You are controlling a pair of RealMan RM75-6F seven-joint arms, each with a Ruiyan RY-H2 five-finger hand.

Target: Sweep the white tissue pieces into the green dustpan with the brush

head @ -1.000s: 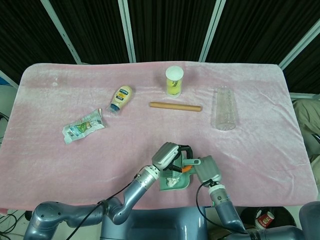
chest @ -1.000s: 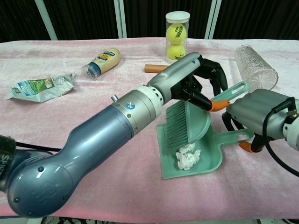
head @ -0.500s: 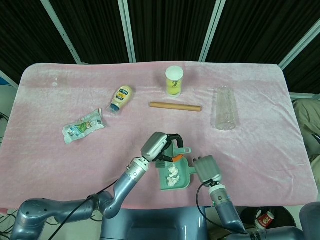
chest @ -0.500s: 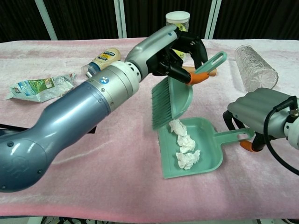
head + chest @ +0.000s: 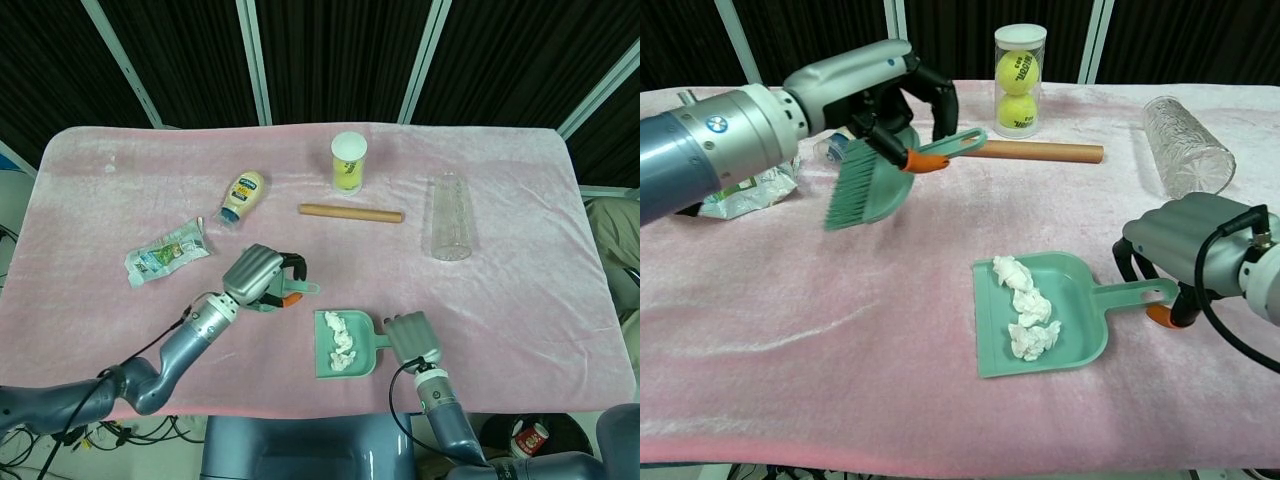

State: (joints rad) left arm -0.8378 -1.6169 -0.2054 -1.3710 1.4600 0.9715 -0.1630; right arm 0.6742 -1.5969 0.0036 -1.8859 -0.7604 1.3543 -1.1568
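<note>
Tissue pieces point(image 5: 1026, 310) in green dustpan point(image 5: 1080, 352); beyond, mayonnaise bottle point(image 5: 241, 195), label perhaps "MAYO".

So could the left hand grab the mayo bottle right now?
Probably not. The left hand is beside the mayo bottle with nothing between them, but it already holds the brush, so it must put that down first.

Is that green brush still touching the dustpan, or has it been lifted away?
Apart. The chest view shows the brush held up by the left hand, with bare pink cloth between it and the dustpan.
</note>
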